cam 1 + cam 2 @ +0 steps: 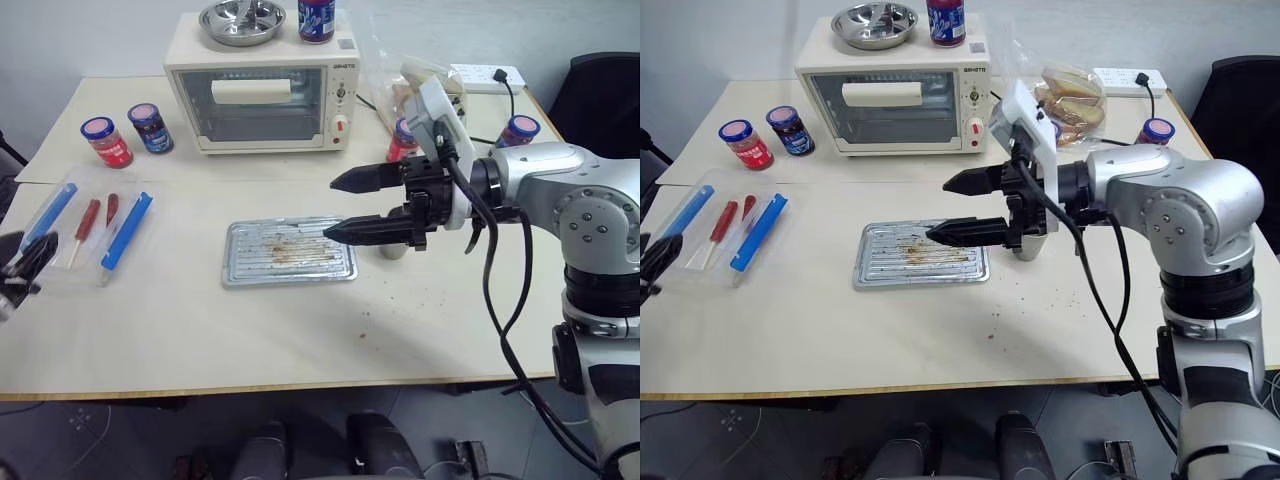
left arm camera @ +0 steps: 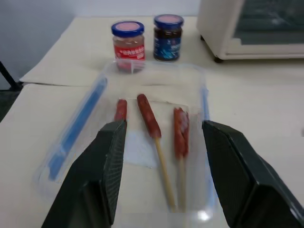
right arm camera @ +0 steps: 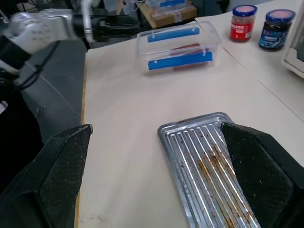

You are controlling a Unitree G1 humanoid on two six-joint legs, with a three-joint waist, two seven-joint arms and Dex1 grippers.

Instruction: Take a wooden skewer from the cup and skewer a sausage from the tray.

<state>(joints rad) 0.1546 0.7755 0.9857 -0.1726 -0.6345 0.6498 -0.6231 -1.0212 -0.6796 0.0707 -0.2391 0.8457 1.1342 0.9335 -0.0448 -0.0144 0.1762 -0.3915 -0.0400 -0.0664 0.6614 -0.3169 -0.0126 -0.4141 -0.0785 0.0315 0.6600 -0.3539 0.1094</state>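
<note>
Sausages on wooden skewers [image 2: 151, 124] lie in the clear plastic tray [image 2: 199, 90], just ahead of the left gripper [image 2: 164, 166]; its two fingers stand well apart with nothing between them, likely because a loaded stick has just been set down there to join the others. Beyond that gripper sit two jars [image 2: 148, 40] and the corner of the toaster oven [image 1: 262, 92]. The right gripper [image 1: 345, 205] hovers above the metal tray [image 1: 290, 252], its fingers spread wide and gripping nothing, seemingly waiting its turn. Below and behind its fingers the cup [image 1: 394, 250] is mostly covered by the hand, so I cannot tell whether any skewers remain in it. The metal tray carries grease streaks but no sausage that I can make out.
</note>
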